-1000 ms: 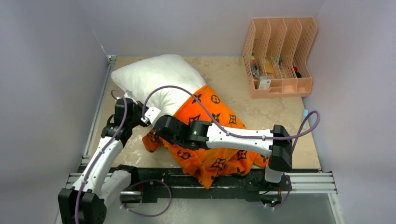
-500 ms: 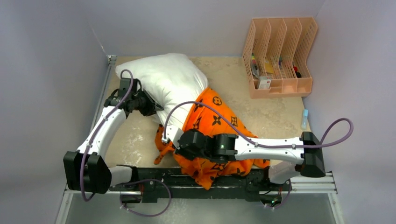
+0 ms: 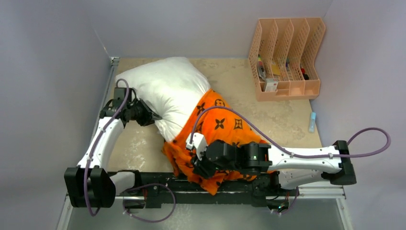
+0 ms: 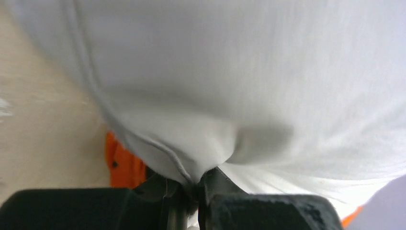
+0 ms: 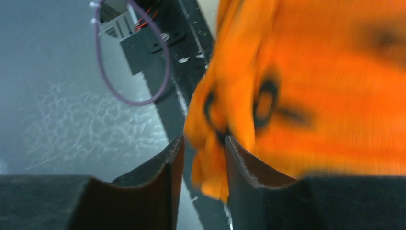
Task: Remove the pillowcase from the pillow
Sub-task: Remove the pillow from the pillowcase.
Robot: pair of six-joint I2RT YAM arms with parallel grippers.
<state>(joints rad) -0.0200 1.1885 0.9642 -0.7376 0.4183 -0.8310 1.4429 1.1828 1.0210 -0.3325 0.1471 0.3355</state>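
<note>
— Orange plush, half off: the pillowcase (image 3: 225,129) covers only the near end of the pillow (image 3: 167,88).
— Grips?
— My left gripper (image 4: 191,187) is pinched tight on a tuck of white pillow. My right gripper (image 5: 203,146), partly open, holds no fold at the case's near hem.
— Risk?
— I judge that white tuck could slip free, or the pillow could drag along.

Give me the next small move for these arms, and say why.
Probably close the right gripper on the pillowcase's near edge, with the left gripper holding firm. The left pinches white pillow fabric, the right is partly open by the pillowcase, and the pillow's near end sits inside the case.
</note>
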